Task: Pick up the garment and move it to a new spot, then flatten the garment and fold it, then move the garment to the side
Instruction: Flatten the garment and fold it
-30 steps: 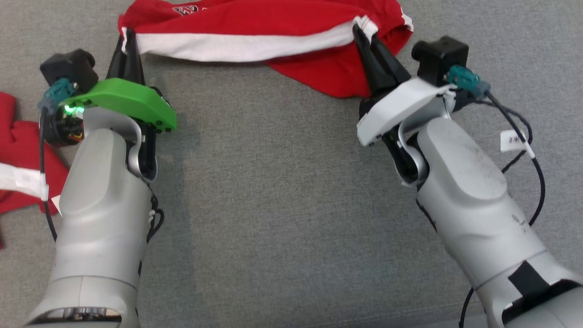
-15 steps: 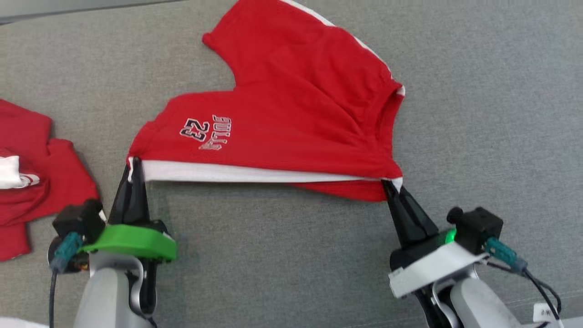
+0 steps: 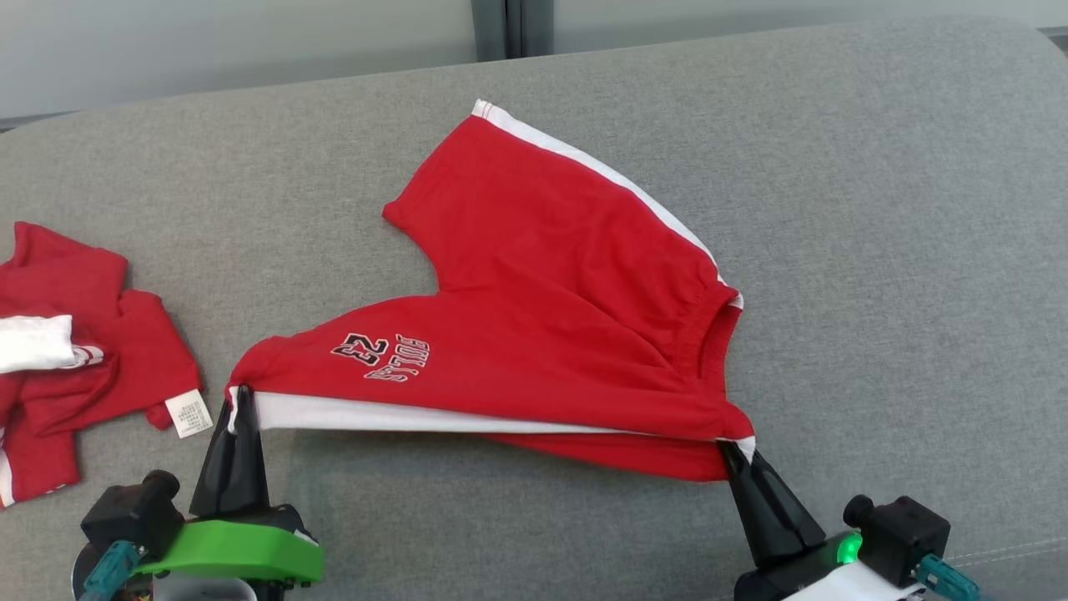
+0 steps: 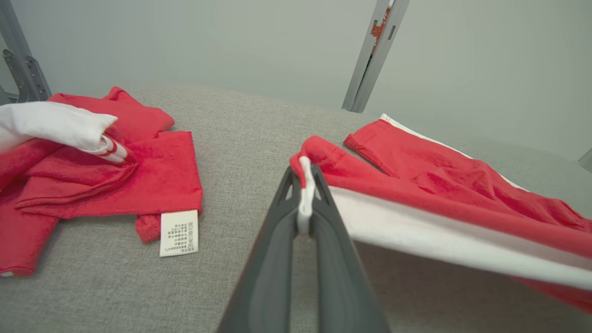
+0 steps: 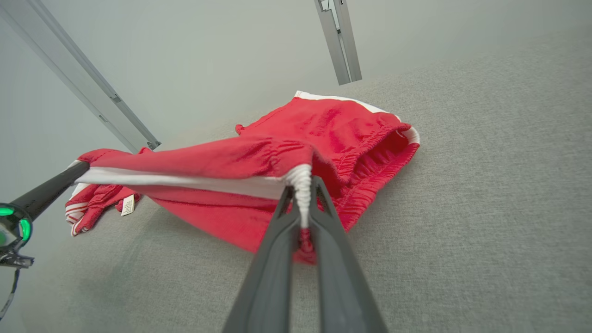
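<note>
Head view first: red shorts (image 3: 542,334) out in the middle of the grey couch cushion (image 3: 876,209), far leg and waistband lying flat, near edge pulled into a straight line along the white stripe (image 3: 375,415). Left gripper (image 3: 240,396) at lower left, pinched tight on the leg-hem end of that stripe. Right gripper (image 3: 727,451) at lower right, pinched tight on the waistband end, green light (image 3: 847,548) glowing on its base. "BULLS 23" print upside down near the left end. Close by to the left: other red garment (image 3: 83,359), all crumpled, with a white label (image 3: 189,413) sticking out toward the left gripper. Metal post (image 3: 511,25) up behind the cushion.

Left wrist view: both dark fingers squeezed together, sliver of white hem trapped between the tips, red fabric bunched just above. Stripe running off to the right, raised clear of the cushion, shadow underneath. Far leg flat on the cushion beyond. Other red garment over on the left, label lying flat on the grey fabric.

Right wrist view: fingers closed on the white ribbed corner of the waistband, bit of red poking down between them. Rest of the shorts sagging from the stripe back down to the cushion, elastic waistband gaping toward the right. Tip of the left gripper at far left, clamped on the other end of the stripe, label just past it.
</note>
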`<state>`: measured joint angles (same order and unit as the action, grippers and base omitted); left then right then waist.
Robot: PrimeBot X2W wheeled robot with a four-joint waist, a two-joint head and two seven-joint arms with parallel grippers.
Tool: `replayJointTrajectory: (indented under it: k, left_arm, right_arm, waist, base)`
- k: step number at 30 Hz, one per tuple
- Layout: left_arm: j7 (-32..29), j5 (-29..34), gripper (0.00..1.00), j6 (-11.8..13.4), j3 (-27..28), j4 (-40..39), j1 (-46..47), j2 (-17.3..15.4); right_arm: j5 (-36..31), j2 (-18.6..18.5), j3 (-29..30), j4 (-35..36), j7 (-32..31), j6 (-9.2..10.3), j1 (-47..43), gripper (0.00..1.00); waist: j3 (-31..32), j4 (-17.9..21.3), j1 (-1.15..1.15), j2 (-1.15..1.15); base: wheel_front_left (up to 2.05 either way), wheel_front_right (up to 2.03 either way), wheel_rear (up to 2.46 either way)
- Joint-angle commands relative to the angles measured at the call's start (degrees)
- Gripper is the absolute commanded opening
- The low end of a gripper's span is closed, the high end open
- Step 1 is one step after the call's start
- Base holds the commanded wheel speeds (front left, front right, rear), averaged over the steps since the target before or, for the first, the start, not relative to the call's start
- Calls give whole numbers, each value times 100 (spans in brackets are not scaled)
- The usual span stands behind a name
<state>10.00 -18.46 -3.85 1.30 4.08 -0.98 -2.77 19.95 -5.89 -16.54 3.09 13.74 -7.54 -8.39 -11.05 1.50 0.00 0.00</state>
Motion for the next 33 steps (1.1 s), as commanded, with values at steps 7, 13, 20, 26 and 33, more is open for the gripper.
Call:
replayJointTrajectory:
  k: [7,13,20,26,33]
  left_arm:
    - [-489,-19,0,-48,-162,197,891,-227]
    - [-1113,39,0,-119,-420,958,2439,-391]
    - [-1796,249,0,-191,-747,2314,4355,-594]
    - [-1889,413,0,-176,-915,3493,5472,-684]
    - [-1619,556,0,-213,-1118,4547,6239,-617]
  right_arm:
    - [230,111,139,-225,-159,9,632,0]
    - [527,244,420,-572,-164,9,1453,0]
    - [997,292,443,-957,-22,9,2419,0]
    - [1574,296,161,-1362,113,9,3064,0]
    - [1889,296,-90,-1616,151,9,3399,0]
  waist:
    - [-361,94,0,0]
    - [-1004,226,0,0]
    - [-1689,716,0,0]
    - [-2031,1172,0,0]
    - [-2169,1446,0,0]
  base:
    - [0,0,0]
    - [0,0,0]
    - [0,0,0]
    - [0,0,0]
    - [0,0,0]
